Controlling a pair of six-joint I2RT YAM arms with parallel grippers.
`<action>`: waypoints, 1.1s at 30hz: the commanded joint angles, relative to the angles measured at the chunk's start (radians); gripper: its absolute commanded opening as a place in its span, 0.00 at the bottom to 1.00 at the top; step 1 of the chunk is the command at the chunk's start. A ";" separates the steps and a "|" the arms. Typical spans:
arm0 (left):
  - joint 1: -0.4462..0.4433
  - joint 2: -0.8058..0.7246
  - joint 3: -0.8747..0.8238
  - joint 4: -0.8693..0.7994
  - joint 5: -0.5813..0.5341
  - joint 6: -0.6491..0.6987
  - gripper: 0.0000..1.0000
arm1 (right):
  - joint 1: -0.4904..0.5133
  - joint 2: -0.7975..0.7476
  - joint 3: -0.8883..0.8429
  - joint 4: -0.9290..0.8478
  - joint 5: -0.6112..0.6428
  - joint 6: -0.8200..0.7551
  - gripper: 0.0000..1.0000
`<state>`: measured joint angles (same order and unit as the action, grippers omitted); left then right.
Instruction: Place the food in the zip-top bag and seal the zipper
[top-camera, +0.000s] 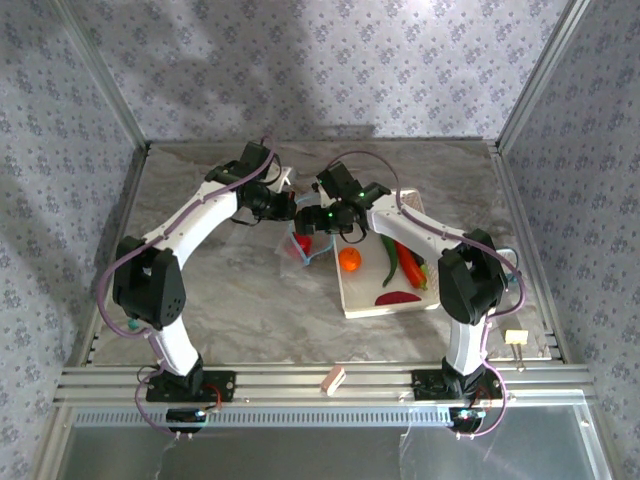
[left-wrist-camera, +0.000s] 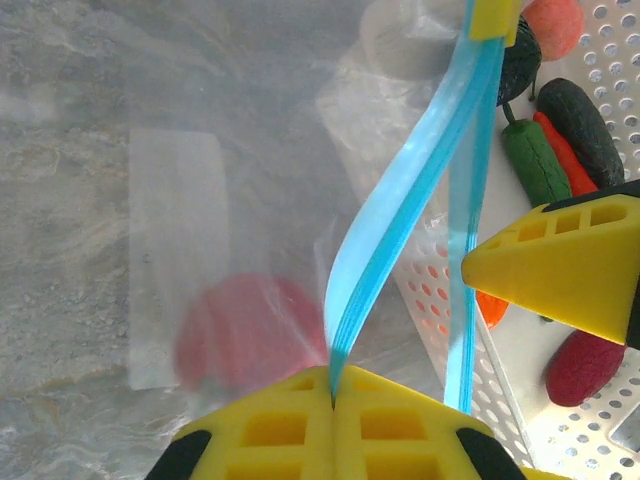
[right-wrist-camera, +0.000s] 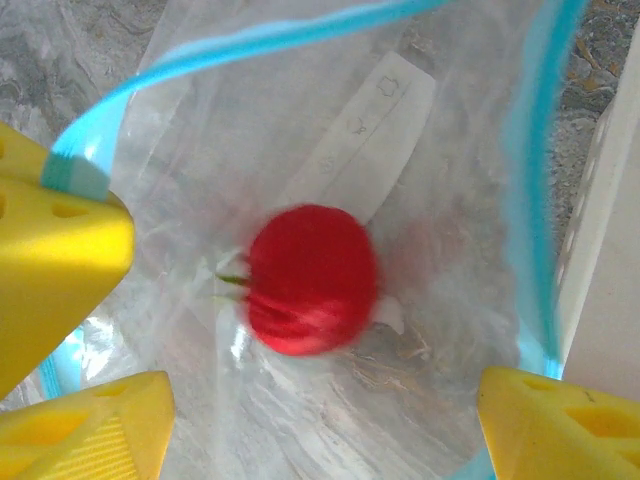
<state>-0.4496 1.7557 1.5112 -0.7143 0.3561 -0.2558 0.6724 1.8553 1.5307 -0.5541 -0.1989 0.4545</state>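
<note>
My left end effector has its fingers pressed together on the zipper, pinching one lip of the blue strip and lifting it so the mouth of the zip-top bag gapes to that end effector's right. The bag lies on the surface between the two end effectors, and it holds one piece so far: the tomato sits on the bag's floor, directly below my right end effector. That end effector hangs over the open mouth with its fingers spread wide, holding nothing. Just to its right is the white basket, touching or nearly touching the bag's edge. The basket carries the rest of the food: the orange closest to the right end effector, then the green vegetable and the red chili lying side by side. Their long axes run roughly away from the arm bases. The dark red slice lies crosswise at the near end. I judge the right arm the nearer one for the next pick. The orange looks the shortest reach, while the left arm holds the mouth open.
</note>
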 joint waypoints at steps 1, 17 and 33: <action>-0.006 -0.019 -0.011 0.029 0.088 -0.013 0.00 | 0.000 -0.004 0.039 0.018 -0.029 -0.007 0.81; 0.003 -0.025 -0.007 -0.010 0.046 0.029 0.00 | -0.048 -0.284 -0.225 -0.143 0.271 0.030 0.69; 0.003 -0.028 -0.004 -0.015 0.037 0.043 0.00 | -0.041 -0.183 -0.307 -0.116 0.260 0.129 0.69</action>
<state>-0.4450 1.7557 1.4990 -0.7071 0.3962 -0.2310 0.6327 1.6409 1.2087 -0.6731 0.0544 0.5522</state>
